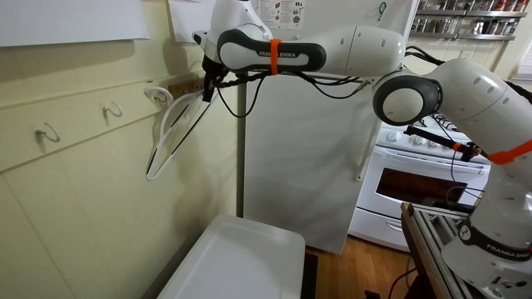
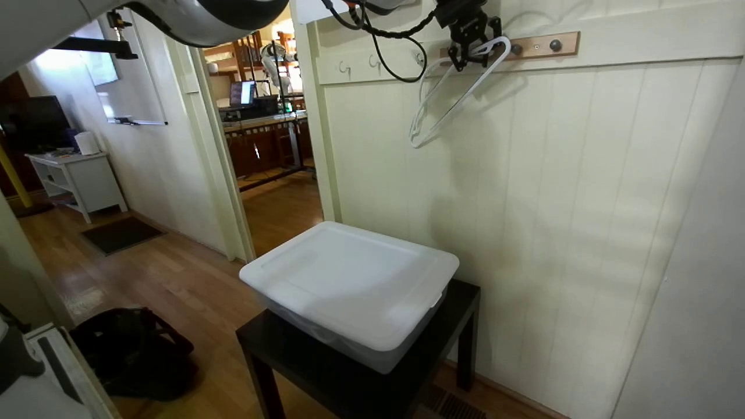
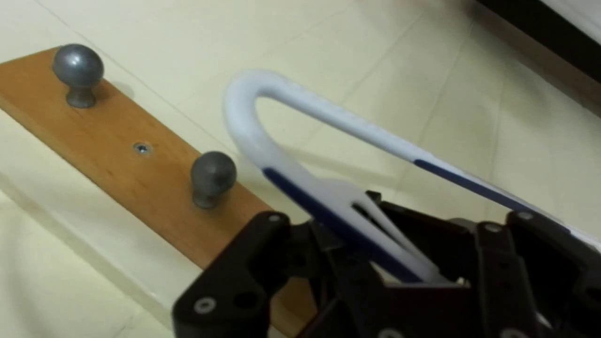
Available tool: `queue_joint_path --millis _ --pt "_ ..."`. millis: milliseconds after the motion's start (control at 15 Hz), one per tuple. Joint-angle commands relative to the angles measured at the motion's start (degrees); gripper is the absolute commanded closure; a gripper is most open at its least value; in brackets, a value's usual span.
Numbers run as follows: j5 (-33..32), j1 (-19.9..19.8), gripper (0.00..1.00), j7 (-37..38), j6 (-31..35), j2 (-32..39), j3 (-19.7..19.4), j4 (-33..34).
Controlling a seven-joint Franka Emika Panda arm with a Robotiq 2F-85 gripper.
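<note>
Clearly, the gripper (image 3: 357,221) pinches the white hanger (image 3: 291,170), one rounded corner jutting beyond the jaws, near the lower edge of the wooden peg board (image 3: 141,180).

Plenty of open air between the clothes hanger (image 3: 242,108) and the storage bin lid (image 2: 349,279) below. Sideways is cramped tho: wooden peg rail (image 3: 117,126) on the wall (image 2: 582,203), round knob (image 3: 213,173) poking out near the claw (image 2: 477,49).

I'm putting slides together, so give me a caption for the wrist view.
The gripper holds a white, blue-striped hanger near a wooden wall rack with round grey knobs.
</note>
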Motion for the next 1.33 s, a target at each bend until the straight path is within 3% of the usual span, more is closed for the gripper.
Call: queue_joint_path --millis 0,467,1267 --pt "-0.21 0.75 1.00 5.02 0.53 0.76 -0.96 1.44" --pt "1.38 -0.49 1.00 4.46 0.14 1.10 0.35 1.37" --pt "7.01 -6.00 1.00 -3.00 -1.20 1.23 7.37 0.74"
